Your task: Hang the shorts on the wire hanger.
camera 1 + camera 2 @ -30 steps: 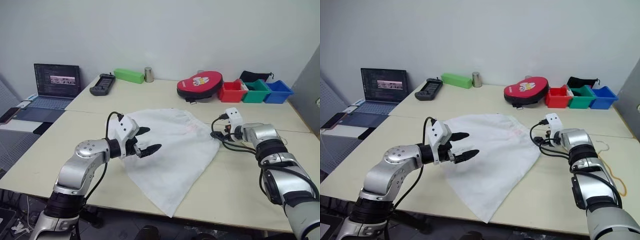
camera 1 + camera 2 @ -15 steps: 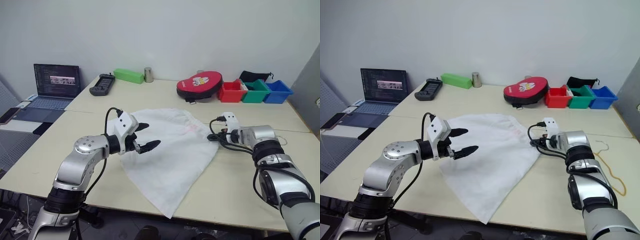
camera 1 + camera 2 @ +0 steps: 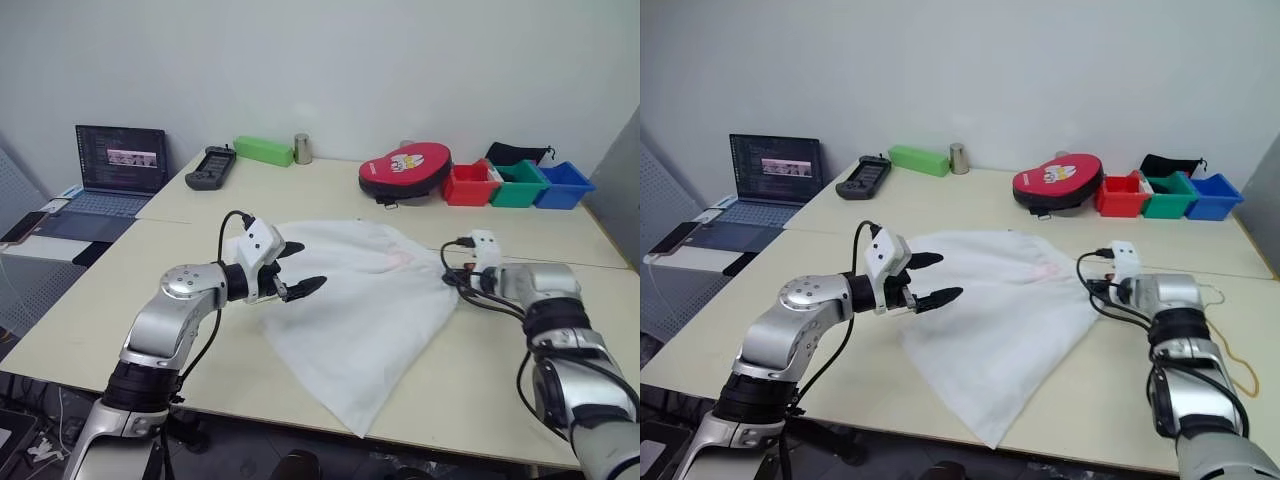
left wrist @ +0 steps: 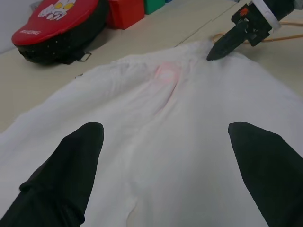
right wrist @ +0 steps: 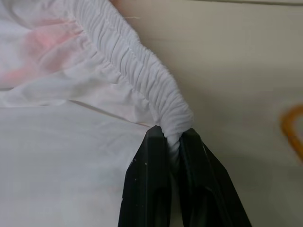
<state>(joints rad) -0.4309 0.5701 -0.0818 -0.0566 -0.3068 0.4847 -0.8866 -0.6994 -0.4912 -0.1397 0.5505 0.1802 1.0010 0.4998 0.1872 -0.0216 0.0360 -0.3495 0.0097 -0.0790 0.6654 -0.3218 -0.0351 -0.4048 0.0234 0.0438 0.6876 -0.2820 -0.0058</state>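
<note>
The white shorts (image 3: 360, 305) lie spread flat on the beige table (image 3: 500, 370), a faint pink print near their gathered waistband (image 5: 137, 71). My right gripper (image 3: 447, 281) is shut on the waistband's right corner; the black fingers (image 5: 151, 189) pinch the bunched elastic there. Above the left part of the shorts my left gripper (image 3: 303, 268) hovers open, nothing between its fingers (image 4: 71, 170). A stretch of the thin yellow-gold wire hanger (image 5: 289, 126) lies on the table just right of the right gripper, also seen as the wire hanger (image 3: 1237, 350) beyond the forearm.
Along the table's far side stand a red pouch (image 3: 404, 170), red, green and blue bins (image 3: 516, 183), a metal can (image 3: 301, 148), a green box (image 3: 263, 150) and a black controller (image 3: 207, 167). A laptop (image 3: 115, 165) and phone (image 3: 20, 228) sit far left.
My right gripper has gone from open to shut on the waistband corner and drawn it a little rightward. The left gripper stays open and about where it was. The camera has shifted slightly.
</note>
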